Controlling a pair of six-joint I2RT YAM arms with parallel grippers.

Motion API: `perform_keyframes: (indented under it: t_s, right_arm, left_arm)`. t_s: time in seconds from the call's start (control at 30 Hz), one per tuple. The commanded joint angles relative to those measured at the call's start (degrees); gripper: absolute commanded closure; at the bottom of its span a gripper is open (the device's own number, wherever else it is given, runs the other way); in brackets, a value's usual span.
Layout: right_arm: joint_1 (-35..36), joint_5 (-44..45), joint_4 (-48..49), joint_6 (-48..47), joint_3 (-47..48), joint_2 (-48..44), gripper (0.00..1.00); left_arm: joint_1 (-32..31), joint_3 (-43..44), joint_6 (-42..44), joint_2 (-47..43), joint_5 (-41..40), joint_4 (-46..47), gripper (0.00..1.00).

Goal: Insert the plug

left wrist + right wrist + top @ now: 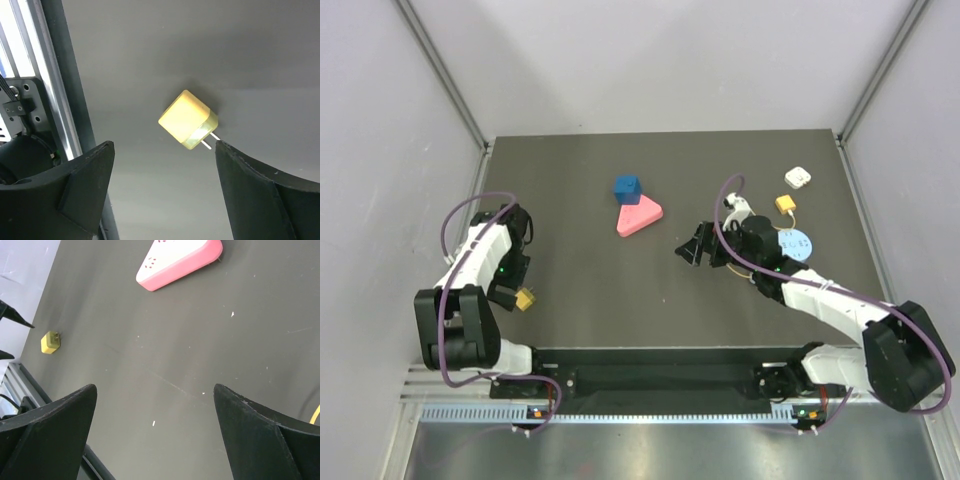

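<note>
A small yellow block on a thin yellow wire lies at the back right of the table, behind my right arm. The plug, a separate yellow cube with two metal prongs, lies on the table at the near left. My left gripper hovers open just beside the cube, its right finger close to the prongs and nothing between the jaws. My right gripper is open and empty mid-table, pointing left towards the pink triangular socket block.
A blue cube sits just behind the pink block. A small white square block and a light-blue disc lie at the right, by my right arm. A metal rail runs along the table's left edge.
</note>
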Motion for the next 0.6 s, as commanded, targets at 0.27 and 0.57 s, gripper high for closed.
perform_keyframes:
  t_s: [0.27,0.57]
  right_arm:
    - [0.7,-0.2,1.8,0.2,-0.3,-3.1,0.00]
    - [0.7,0.4,1.4,0.3,-0.8,-4.2,0.00]
  left_arm:
    - [0.2,-4.8,-4.8,0.1,-1.3,3.5,0.19]
    - [0.1,-6.0,-1.3,2.7,-0.1,10.0,0.24]
